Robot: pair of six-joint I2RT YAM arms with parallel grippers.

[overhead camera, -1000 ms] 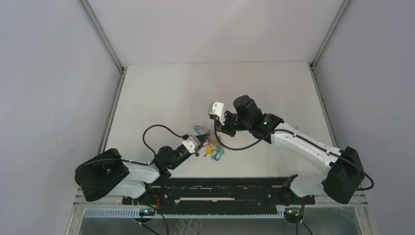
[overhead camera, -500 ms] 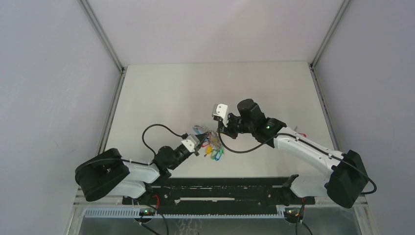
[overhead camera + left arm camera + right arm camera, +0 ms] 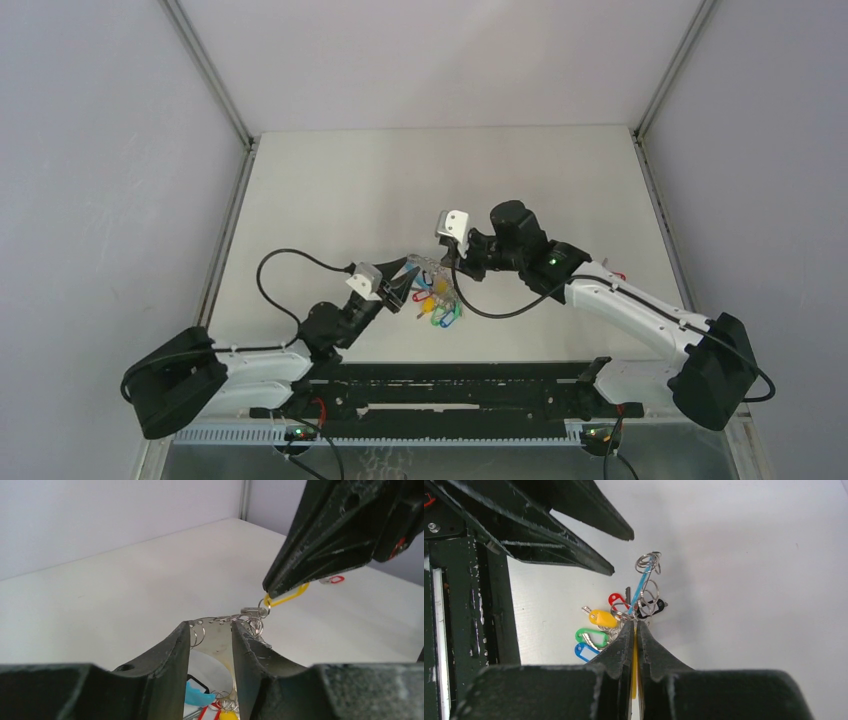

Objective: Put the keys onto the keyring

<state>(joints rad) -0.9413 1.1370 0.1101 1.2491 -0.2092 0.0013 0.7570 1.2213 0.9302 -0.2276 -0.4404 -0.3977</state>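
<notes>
The keyring [image 3: 216, 639], a grey metal band with a cyan section [image 3: 643, 582], hangs between the two grippers. Below it fan out yellow [image 3: 603, 618], green [image 3: 591, 636], blue [image 3: 584, 651] and red tags. My left gripper [image 3: 211, 625] stands open, its fingertips just short of the band [image 3: 425, 268]. My right gripper [image 3: 634, 624] is shut on the yellow-tagged key [image 3: 287, 596]. That key's small ring meets the band's end. A red-tagged key [image 3: 333, 579] lies on the table farther right.
The left gripper's black fingers [image 3: 574, 550] cross the upper left of the right wrist view. A black rail [image 3: 450, 385] runs along the table's near edge. Grey walls close in the white table [image 3: 400, 180] on three sides.
My left gripper has opened and its arm has drawn back to the left. The right gripper, still shut on the yellow tag, has shifted slightly right.
</notes>
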